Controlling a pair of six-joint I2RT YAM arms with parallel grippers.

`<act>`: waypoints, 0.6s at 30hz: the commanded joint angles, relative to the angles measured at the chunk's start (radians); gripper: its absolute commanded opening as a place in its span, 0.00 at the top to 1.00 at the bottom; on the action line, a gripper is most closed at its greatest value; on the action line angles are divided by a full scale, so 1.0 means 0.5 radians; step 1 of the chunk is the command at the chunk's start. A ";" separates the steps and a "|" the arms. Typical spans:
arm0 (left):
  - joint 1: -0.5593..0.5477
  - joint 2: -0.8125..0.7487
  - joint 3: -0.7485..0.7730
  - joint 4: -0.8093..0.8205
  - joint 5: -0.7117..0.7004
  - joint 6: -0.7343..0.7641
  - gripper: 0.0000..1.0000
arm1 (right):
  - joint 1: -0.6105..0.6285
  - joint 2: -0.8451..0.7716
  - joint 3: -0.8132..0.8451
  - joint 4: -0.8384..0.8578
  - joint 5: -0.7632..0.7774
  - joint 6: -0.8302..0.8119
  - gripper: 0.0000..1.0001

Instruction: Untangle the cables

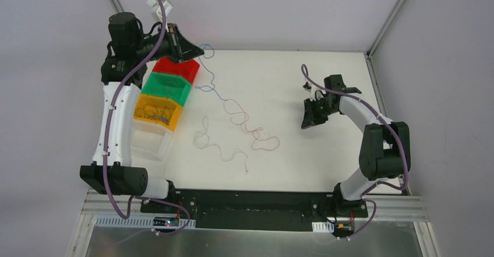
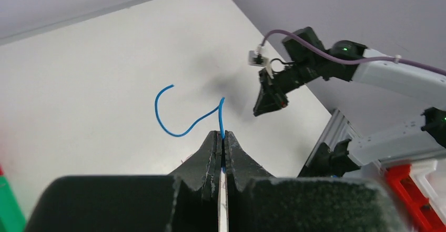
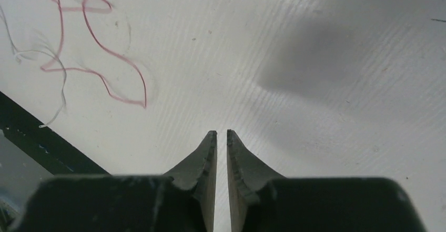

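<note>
My left gripper is raised at the far left, above the red bin, and is shut on the blue cable. In the left wrist view the blue cable curls out from between the closed fingertips of the left gripper. The blue cable trails down to the table and meets the red cable. A white cable lies in loose curls near it. My right gripper hovers right of the cables with its jaws almost together and nothing between them. In its wrist view the right gripper sees the red cable and the white cable.
A row of bins stands at the left: red, green and yellow with thin wires inside, then a clear tray. The table's black front rail is near. The right arm's gripper shows in the left wrist view.
</note>
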 commanded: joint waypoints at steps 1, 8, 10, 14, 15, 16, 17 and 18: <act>0.138 -0.059 0.032 -0.328 0.112 0.197 1.00 | 0.008 -0.098 0.051 -0.092 -0.281 -0.039 0.77; 0.138 -0.134 -0.180 -0.321 0.052 0.184 1.00 | 0.309 -0.242 0.065 0.259 -0.474 0.053 0.43; 0.138 -0.146 -0.173 -0.305 0.043 0.163 1.00 | 0.437 -0.212 0.069 0.408 -0.453 0.075 0.40; 0.139 -0.171 -0.127 -0.289 0.064 0.102 1.00 | 0.667 -0.052 0.173 0.680 -0.377 0.144 0.38; 0.139 -0.181 -0.114 -0.284 0.075 0.082 1.00 | 0.717 -0.016 0.193 0.770 -0.352 0.177 0.37; 0.138 -0.189 -0.102 -0.277 0.098 0.054 1.00 | 0.761 0.011 0.204 0.883 -0.342 0.212 0.37; 0.138 -0.196 -0.089 -0.268 0.123 0.016 1.00 | 0.803 0.031 0.204 1.016 -0.341 0.255 0.36; 0.138 -0.202 -0.074 -0.259 0.144 -0.013 1.00 | 0.844 0.048 0.195 1.144 -0.332 0.283 0.35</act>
